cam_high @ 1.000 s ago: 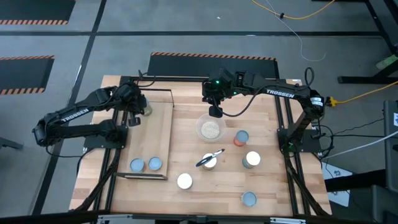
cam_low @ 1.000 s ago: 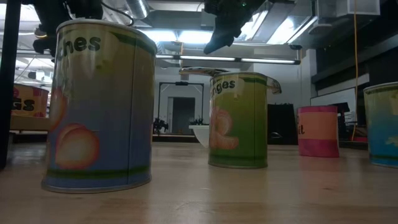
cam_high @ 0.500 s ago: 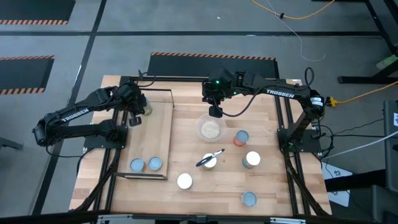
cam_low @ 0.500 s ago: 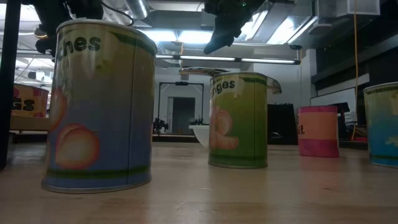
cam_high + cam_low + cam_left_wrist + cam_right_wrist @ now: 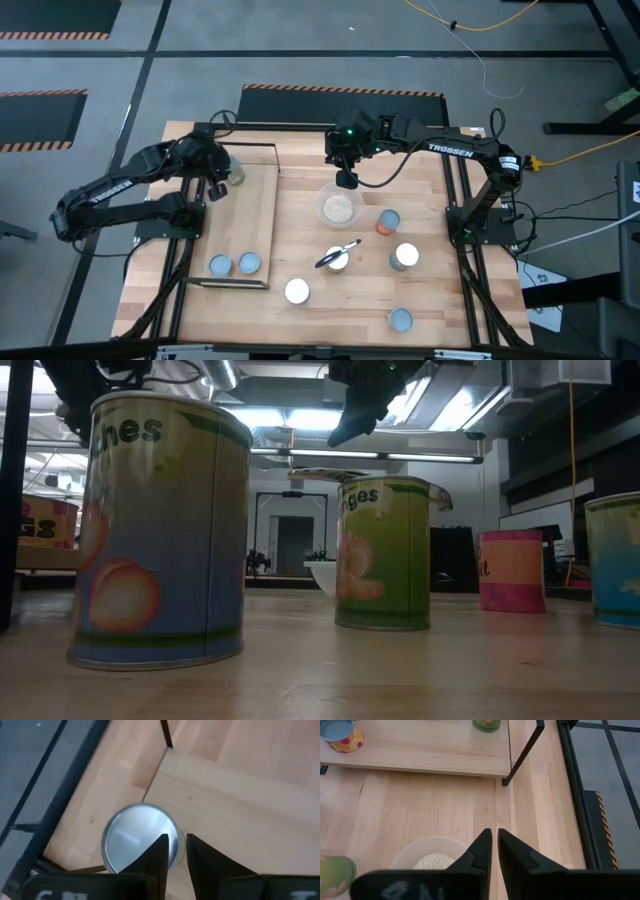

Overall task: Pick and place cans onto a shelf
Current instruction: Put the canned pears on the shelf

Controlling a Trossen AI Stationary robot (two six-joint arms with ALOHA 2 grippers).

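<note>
The shelf [image 5: 256, 215] is a light-wood board in a thin black wire frame at the table's left. A silvery-topped can [image 5: 234, 172] [image 5: 135, 837] stands on its far left part, and two blue-grey-topped cans [image 5: 234, 264] stand at its near end. My left gripper [image 5: 213, 187] [image 5: 176, 844] hangs just beside the far can with its fingers a little apart and nothing between them. My right gripper [image 5: 346, 181] [image 5: 495, 836] hangs shut and empty over the far rim of the clear bowl [image 5: 339, 207]. Several more cans [image 5: 404, 256] stand on the tabletop to the right. My left gripper slants down beside the silvery-topped can. In the left wrist view one finger [image 5: 159, 857] stands in front of the can's rim [image 5: 172, 851]; I cannot tell whether it touches the can.
A thin silver-and-black utensil [image 5: 338, 252] lies across the top of a green can [image 5: 383, 555] at the table's middle. The bowl holds pale grains. Black frame rails [image 5: 465, 240] run along both sides of the table. Bare wood lies between the shelf and the bowl.
My left gripper has rolled a little about its own pointing line beside the far-left can, and the can's top now shows more fully in the high view. The cans stand where they were.
</note>
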